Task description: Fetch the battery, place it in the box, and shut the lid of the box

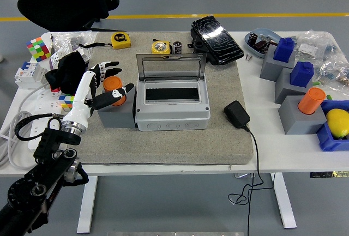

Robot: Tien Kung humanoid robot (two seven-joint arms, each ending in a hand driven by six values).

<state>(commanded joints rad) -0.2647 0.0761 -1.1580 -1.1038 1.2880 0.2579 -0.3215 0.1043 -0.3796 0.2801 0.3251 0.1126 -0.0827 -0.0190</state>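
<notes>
An orange cylindrical battery (pixel 113 85) leans a little in a grey block holder (pixel 115 114) on the grey mat, just left of the box. The grey box (pixel 172 112) is open, its clear lid (pixel 171 67) standing upright at the back; the inside looks dark and empty. My left hand (pixel 109 83) reaches in from the lower left. Its fingers (pixel 101 68) are spread behind the battery and the thumb (pixel 113 98) lies across its front. The hand brackets the battery without a closed grasp. The right hand is out of view.
Black cloth (pixel 66 71) and a Rubik's cube (pixel 36 47) lie at the left. Two yellow tape measures (pixel 121 40) and a black case (pixel 217 38) lie behind the box. A black adapter (pixel 236 114) lies to its right. Grey blocks with blue and orange pieces (pixel 302 108) stand far right.
</notes>
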